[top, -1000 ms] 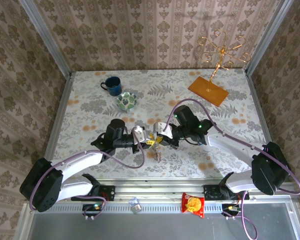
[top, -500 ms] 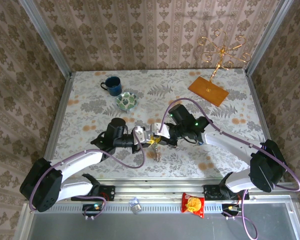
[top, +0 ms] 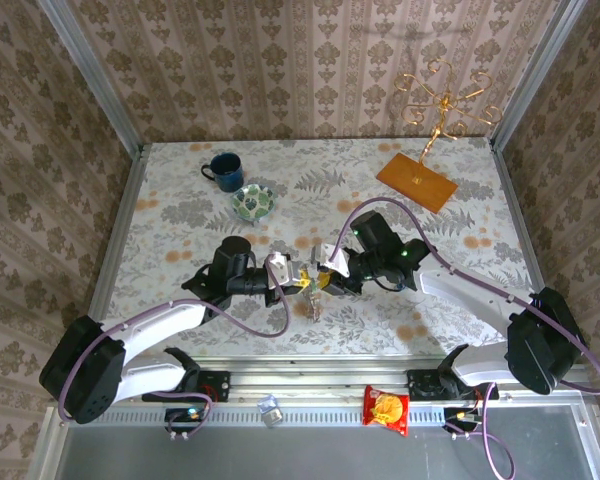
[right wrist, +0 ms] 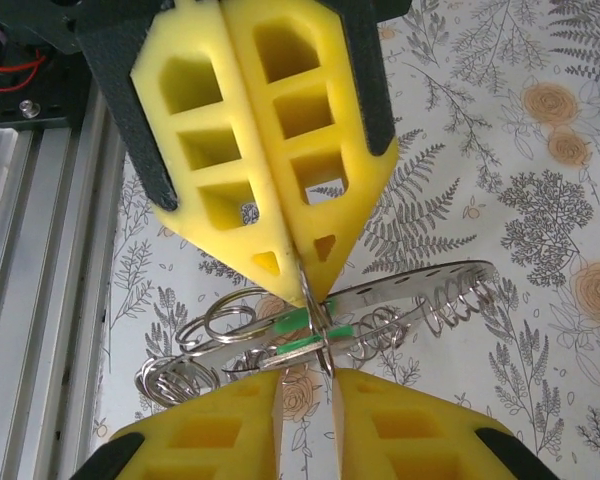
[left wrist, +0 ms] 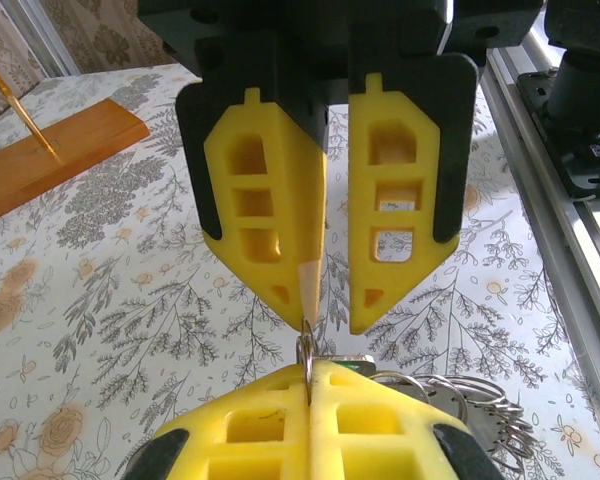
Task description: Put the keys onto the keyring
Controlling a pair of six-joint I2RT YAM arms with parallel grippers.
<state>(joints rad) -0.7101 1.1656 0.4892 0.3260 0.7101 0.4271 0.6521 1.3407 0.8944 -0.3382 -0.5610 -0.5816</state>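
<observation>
My two grippers meet nose to nose above the near middle of the table. The left gripper (top: 298, 279) (left wrist: 308, 376) is shut on a small wire ring (left wrist: 307, 352) that stands edge-on between its yellow pads. The right gripper (top: 327, 281) (right wrist: 308, 386) is open, with a clear gap between its pads and the ring's (right wrist: 317, 318) lower edge at the mouth of that gap. Below the ring hangs a key with a green tag (right wrist: 302, 326). A flat silvery perforated band, the keyring (right wrist: 425, 284), carries several wire loops. The bunch (top: 315, 305) dangles just over the tabletop.
A blue mug (top: 223, 170) and a green-patterned bowl (top: 252, 202) stand at the back left. An orange wooden base with a gold wire stand (top: 416, 181) is at the back right. A red snack packet (top: 386, 408) lies on the front rail.
The right gripper was shut and has opened its pads off the ring, swinging left then back. The left gripper has closed fully on the ring and stayed put.
</observation>
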